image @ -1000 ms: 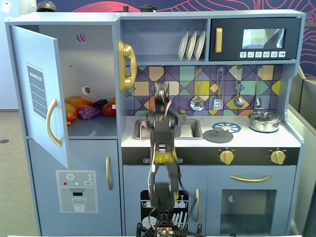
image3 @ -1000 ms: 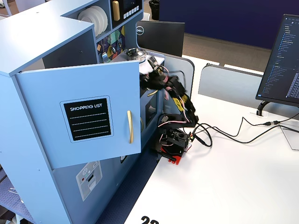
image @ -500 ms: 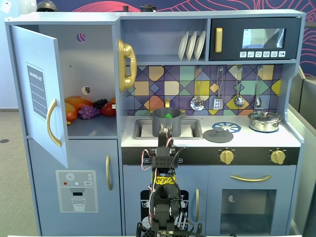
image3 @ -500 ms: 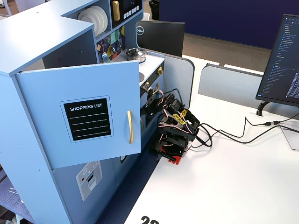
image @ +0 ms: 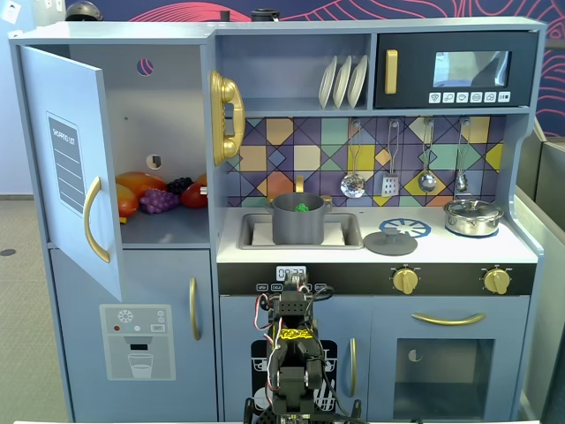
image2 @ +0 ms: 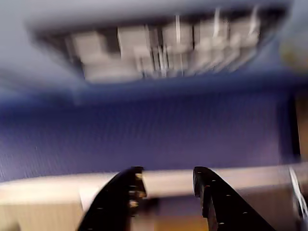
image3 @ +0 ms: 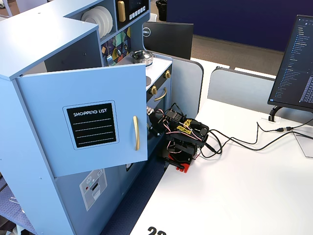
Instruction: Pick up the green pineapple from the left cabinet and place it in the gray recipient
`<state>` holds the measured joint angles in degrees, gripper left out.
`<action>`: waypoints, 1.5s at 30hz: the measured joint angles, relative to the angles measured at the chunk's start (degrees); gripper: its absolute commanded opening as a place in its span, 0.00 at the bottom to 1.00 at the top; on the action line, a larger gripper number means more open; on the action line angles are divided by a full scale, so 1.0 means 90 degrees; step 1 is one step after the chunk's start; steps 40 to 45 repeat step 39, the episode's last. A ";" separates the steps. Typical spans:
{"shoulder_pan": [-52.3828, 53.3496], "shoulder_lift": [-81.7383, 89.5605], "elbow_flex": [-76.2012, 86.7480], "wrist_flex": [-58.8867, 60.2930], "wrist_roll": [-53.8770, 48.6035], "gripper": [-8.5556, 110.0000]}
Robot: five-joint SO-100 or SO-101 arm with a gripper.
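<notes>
Sitting folded low in front of the toy kitchen, the arm is looking finished with its carry: the green pineapple (image: 302, 208) is showing inside the gray recipient (image: 297, 221), which is standing in the sink at the counter's (image: 521, 252) left end, near its back edge. The gripper (image2: 166, 185) is hanging with its jaws parted a moderate way and gripping nothing in the blurred wrist view. I'm judging only parking remains, since the left cabinet (image: 163, 132) is standing with its door open, holding just purple, orange and red fruit.
</notes>
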<state>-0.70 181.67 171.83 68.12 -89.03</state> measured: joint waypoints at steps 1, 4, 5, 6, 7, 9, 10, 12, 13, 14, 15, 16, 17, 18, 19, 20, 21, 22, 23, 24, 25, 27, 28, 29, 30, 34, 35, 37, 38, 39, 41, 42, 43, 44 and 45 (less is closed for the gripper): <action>0.0010 0.0000 0.0020 0.0166 -0.0020 0.13; 0.0000 0.0010 0.0049 0.0674 -0.0186 0.13; 0.0000 0.0010 0.0049 0.0820 -0.0215 0.13; 0.0000 0.0020 0.0039 0.0918 -0.0225 0.13; 0.0000 0.0029 0.0029 0.0967 -0.0225 0.13; 0.0000 0.0059 0.0020 0.1016 -0.0225 0.13; 0.0000 0.0078 0.0020 0.1016 -0.0225 0.13; 0.0000 0.0088 0.0020 0.1084 -0.0254 0.14; 0.0000 0.0088 0.0020 0.1084 -0.0254 0.14; 0.0000 0.0088 0.0020 0.1084 -0.0225 0.14; 0.0000 0.0088 0.0020 0.1084 -0.0195 0.14; 0.0000 0.0088 0.0020 0.1084 -0.0176 0.14; 0.0000 0.0088 0.0020 0.1084 -0.0127 0.14; 0.0000 0.0088 0.0020 0.1084 -0.0088 0.14; 0.0000 0.0088 0.0020 0.1074 -0.0068 0.14; 0.0000 0.0088 0.0020 0.1074 -0.0049 0.14; 0.0000 0.0088 0.0020 0.1074 -0.0049 0.14; 0.0000 0.0088 0.0010 0.1074 -0.0049 0.14; 0.0000 0.0088 0.0010 0.1074 -0.0049 0.14; 0.0000 0.0088 0.0010 0.1074 -0.0049 0.14; 0.0000 0.0088 0.0010 0.1074 -0.0049 0.14; 0.0000 0.0088 0.0010 0.1074 -0.0049 0.14; 0.0000 0.0088 0.0010 0.1074 -0.0049 0.14; 0.0000 0.0088 0.0010 0.1074 -0.0049 0.14; 0.0000 0.0088 0.0010 0.1074 -0.0049 0.14; 0.0000 0.0088 0.0010 0.1074 -0.0049 0.14; 0.0000 0.0088 0.0010 0.1074 -0.0049 0.14; 0.0000 0.0088 0.0010 0.1074 -0.0049 0.14; 0.0000 0.0088 0.0010 0.1074 -0.0049 0.14; 0.0000 0.0088 0.0010 0.1074 -0.0049 0.14; 0.0000 0.0088 0.0010 0.1074 -0.0049 0.14; 0.0000 0.0088 0.0010 0.1074 -0.0049 0.14; 0.0000 0.0088 0.0010 0.1074 -0.0049 0.14; 0.0000 0.0088 0.0010 0.1074 -0.0049 0.14; 0.0000 0.0088 0.0010 0.1074 -0.0049 0.14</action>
